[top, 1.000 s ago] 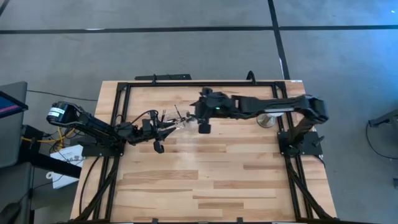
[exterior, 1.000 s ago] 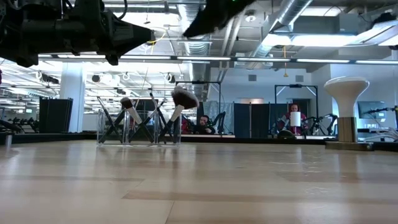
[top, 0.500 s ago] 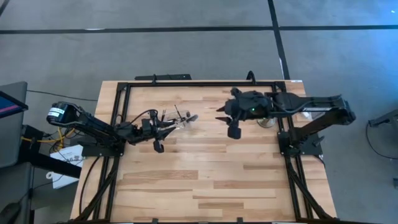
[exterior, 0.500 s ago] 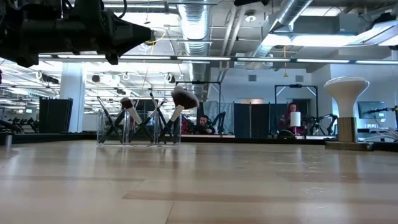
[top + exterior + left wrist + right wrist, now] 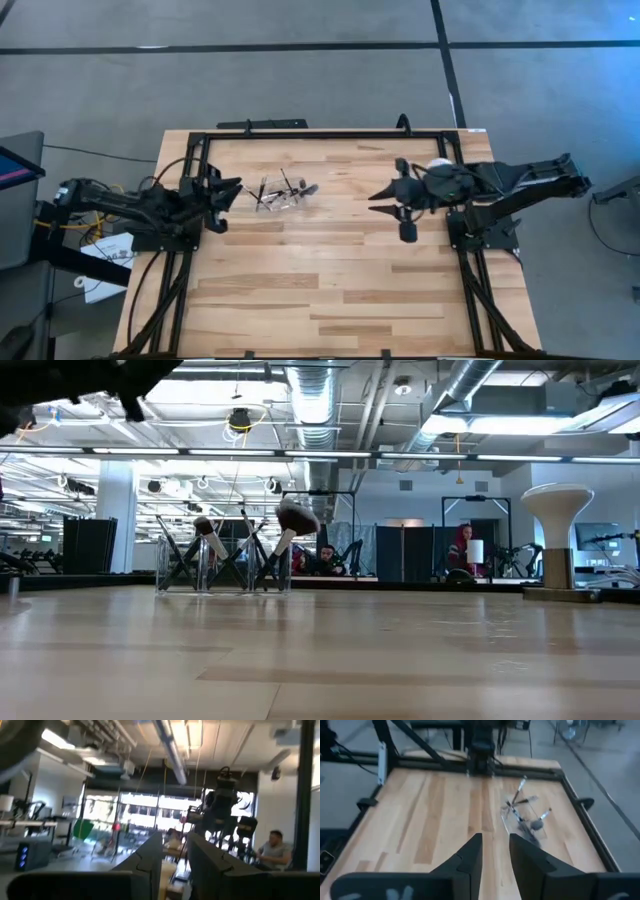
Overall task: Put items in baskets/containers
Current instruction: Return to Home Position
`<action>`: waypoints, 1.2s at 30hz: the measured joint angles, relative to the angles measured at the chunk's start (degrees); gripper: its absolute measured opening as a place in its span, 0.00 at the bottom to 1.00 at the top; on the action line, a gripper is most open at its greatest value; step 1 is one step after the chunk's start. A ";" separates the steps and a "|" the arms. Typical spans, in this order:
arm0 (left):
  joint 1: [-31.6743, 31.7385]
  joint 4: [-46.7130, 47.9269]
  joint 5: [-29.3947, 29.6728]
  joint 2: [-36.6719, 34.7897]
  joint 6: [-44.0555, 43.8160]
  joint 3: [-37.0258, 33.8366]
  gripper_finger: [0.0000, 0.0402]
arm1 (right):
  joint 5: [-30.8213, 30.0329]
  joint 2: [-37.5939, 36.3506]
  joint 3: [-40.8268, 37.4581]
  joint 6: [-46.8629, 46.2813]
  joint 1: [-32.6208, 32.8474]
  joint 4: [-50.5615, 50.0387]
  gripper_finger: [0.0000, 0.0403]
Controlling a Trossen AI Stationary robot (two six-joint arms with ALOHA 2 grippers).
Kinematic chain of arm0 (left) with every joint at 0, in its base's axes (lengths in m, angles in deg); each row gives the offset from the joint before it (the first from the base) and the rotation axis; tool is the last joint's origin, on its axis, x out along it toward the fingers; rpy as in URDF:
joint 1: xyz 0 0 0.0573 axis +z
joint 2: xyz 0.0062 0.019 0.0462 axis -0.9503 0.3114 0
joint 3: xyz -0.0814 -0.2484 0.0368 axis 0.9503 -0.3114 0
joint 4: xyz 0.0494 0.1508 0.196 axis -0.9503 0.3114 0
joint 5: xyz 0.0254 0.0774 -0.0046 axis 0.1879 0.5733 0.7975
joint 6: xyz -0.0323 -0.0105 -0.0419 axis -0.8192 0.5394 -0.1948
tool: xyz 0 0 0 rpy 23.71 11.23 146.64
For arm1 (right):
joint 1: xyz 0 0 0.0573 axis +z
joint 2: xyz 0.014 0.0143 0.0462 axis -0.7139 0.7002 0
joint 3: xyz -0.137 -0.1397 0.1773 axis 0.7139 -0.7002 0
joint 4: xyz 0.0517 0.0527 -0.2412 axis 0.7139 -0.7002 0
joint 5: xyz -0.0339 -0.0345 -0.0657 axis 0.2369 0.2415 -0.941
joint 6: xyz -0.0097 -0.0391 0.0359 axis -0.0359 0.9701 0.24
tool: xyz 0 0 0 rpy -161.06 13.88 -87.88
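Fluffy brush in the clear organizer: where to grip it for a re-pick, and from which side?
Grip the fluffy brush on its slim stem just under the head, the part above the clear organizer rim. It stands head-up and tilted among other crossed brushes, so come from above, following its lean, probably with the nearer left gripper.

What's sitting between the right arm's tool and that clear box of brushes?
Nothing; in the high view, only bare table lies between right tool and clear box.

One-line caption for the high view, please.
Makeup brushes sit in the clear container on the table; left tool and right tool flank it, apart and empty.
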 joint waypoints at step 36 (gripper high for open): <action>0.04 31.00 -0.29 -18.80 -1.72 -5.27 0.22 | 3.38 -54.29 -56.48 -7.45 2.63 32.64 0.21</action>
